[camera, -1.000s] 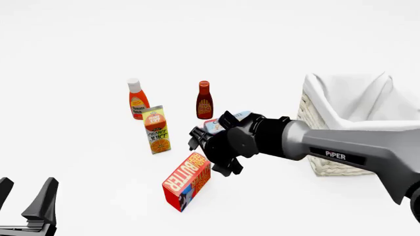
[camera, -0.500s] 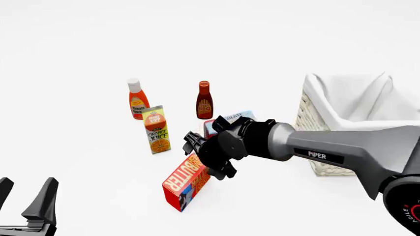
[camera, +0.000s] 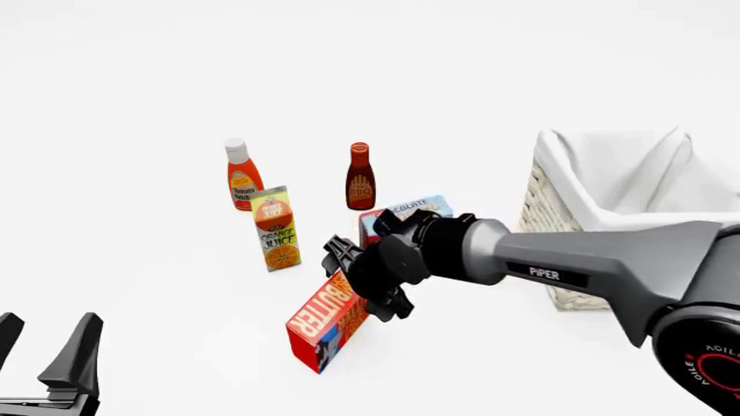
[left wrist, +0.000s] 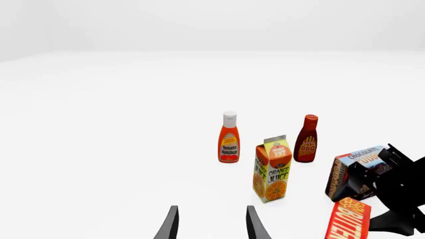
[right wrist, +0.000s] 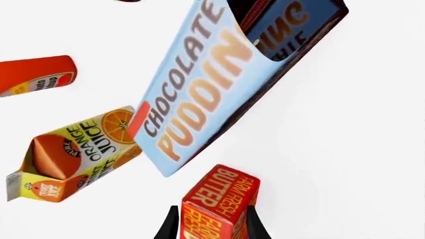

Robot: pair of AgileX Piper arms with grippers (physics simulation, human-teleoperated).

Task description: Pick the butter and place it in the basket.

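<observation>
The butter (camera: 328,321), a red carton with white lettering and a blue end, lies flat in front of the orange juice. My right gripper (camera: 362,282) is open at its far end. In the right wrist view the fingers (right wrist: 171,227) stand on either side of the butter's end (right wrist: 219,201). I cannot tell if they touch it. The basket (camera: 540,204), wicker with a white liner, stands at the right, partly behind my right arm. My left gripper (camera: 47,360) is open and empty at the lower left. The butter also shows in the left wrist view (left wrist: 349,220).
The chocolate pudding box (camera: 405,212) lies just behind my right gripper, close to the butter. An orange juice carton (camera: 276,230), a ketchup bottle (camera: 242,176) and a BBQ sauce bottle (camera: 360,177) stand to the left and behind.
My right gripper has moved left and down, from above the pudding box to the butter's far end. The butter and my left arm have not moved.
</observation>
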